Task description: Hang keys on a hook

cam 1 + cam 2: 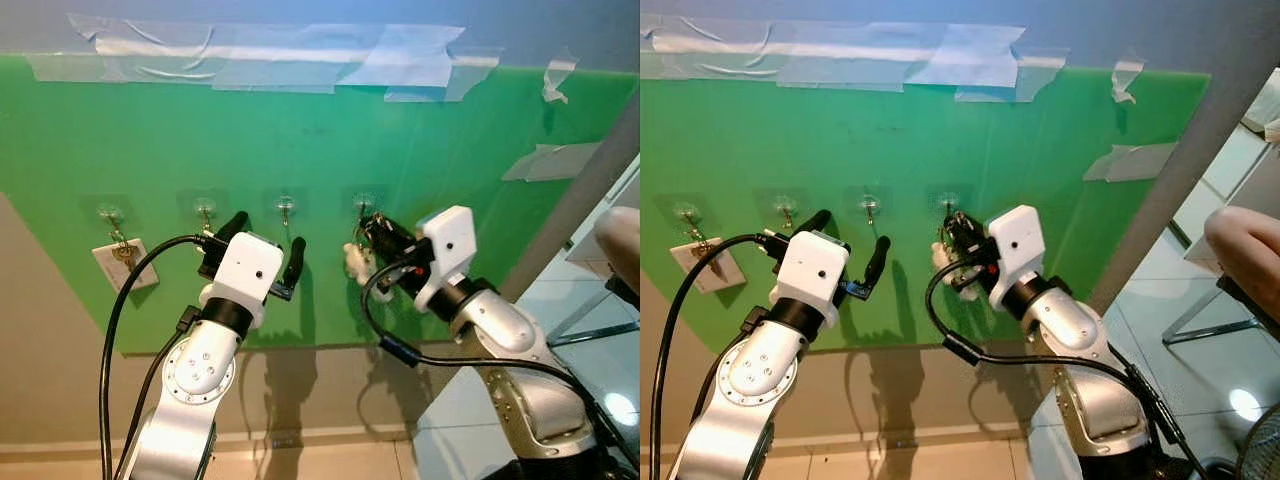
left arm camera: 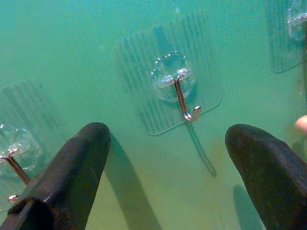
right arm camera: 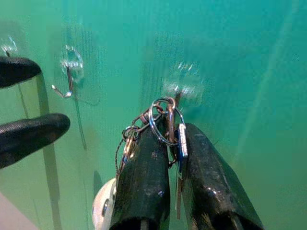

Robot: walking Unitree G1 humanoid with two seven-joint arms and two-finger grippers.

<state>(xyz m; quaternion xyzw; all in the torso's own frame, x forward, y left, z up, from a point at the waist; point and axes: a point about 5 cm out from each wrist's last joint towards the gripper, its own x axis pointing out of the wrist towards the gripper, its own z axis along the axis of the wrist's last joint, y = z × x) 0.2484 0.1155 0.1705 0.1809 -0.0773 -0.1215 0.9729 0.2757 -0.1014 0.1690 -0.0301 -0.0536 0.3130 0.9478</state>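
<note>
Keys (image 3: 165, 127) pinched between the fingers of the right tool (image 3: 175, 143), ring uppermost and just under the rightmost hook (image 3: 178, 93), probably so the ring can slip over the hook's upturned tip; whether ring and hook touch, impossible to tell. Right tool clamped shut on the keys, with a chain and a pale round fob (image 1: 356, 262) dangling below the hook, left free so only the ring needs steering. Left of that hook, three more clear stick-on hooks in a row on the green board (image 1: 320, 150), the nearest one (image 2: 184, 98) bare, the farthest carrying a white tag (image 1: 124, 262). Left tool (image 1: 262, 245) raised close to the board one hook left of the target, fingers spread wide and holding nothing, likely kept out of the way. Board fixed to the wall with clear tape (image 1: 300, 55) above the hooks. A person's bare knee well right of the hook.
</note>
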